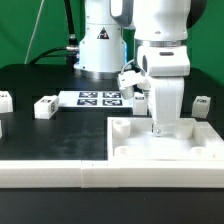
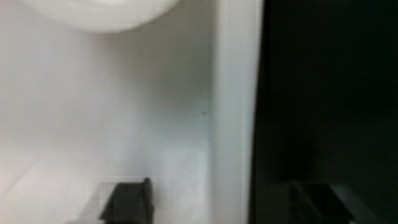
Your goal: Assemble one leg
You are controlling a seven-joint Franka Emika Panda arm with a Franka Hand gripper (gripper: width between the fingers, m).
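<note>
You're parking the gripper (image 1: 158, 128) low on the white panel (image 1: 195, 150). In the wrist view the fingers (image 2: 125, 200) are showing only partly open and still opening, one over white and the other over the black table (image 1: 40, 135), with nothing pinched between them as far as I can see. So you're straddling the panel's edge, not carrying anything. The leg (image 1: 203, 104) is lying loose on the table just past the panel on the exterior view's right, and another leg (image 1: 45, 107) is sitting near the marker board (image 1: 100, 98). My guess is you're squaring the panel up first. Keep opening the fingers until they're clear of the edge, and avoid dragging it skew.
</note>
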